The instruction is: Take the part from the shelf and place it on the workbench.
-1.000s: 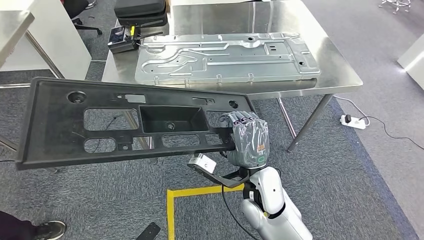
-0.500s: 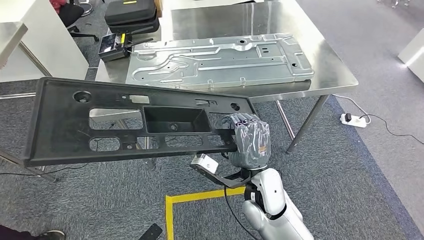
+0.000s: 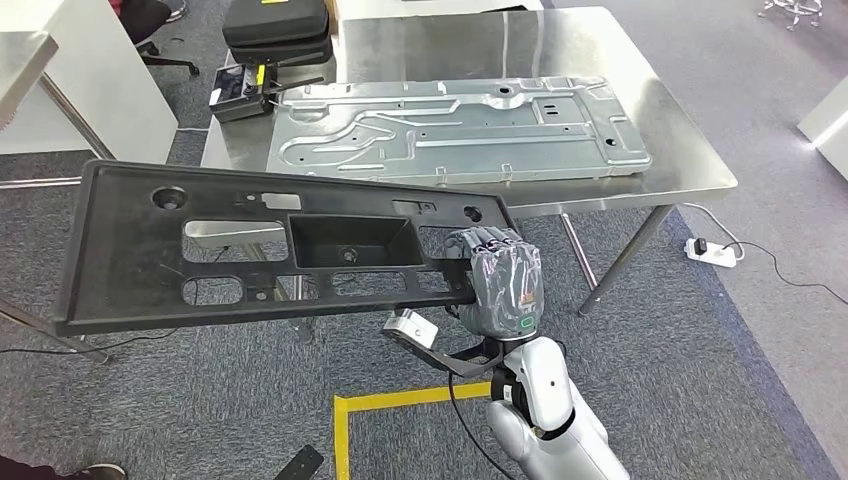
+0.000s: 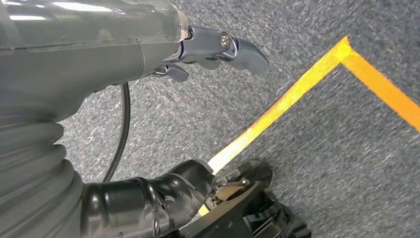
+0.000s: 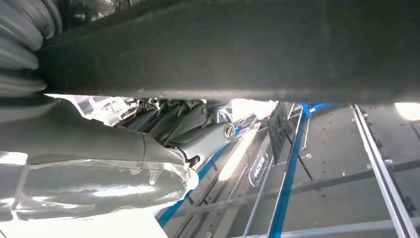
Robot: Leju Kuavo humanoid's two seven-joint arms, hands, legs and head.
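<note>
My right hand (image 3: 503, 285) grips the right end of a long black plastic panel (image 3: 120, 250) with several cut-outs and a central recess. The panel is held out to the left, roughly level, in front of the steel workbench (image 3: 685, 150), its far edge overlapping the bench's near edge in the picture. In the right wrist view the panel's (image 5: 237, 49) dark edge lies across my curled fingers (image 5: 188, 124). In the left wrist view my left hand (image 4: 208, 49) hangs over grey carpet, holding nothing, its fingers apart.
A large stamped metal sheet (image 3: 460, 130) covers much of the workbench. A black case (image 3: 275, 25) and a small black device (image 3: 240, 90) sit at its far left. Yellow floor tape (image 3: 400, 400) lies near my feet and a power strip (image 3: 712, 250) lies at the right.
The whole picture has shifted slightly, so the camera moved. The panel stays in my right hand's grip, held much the same way in front of the bench.
</note>
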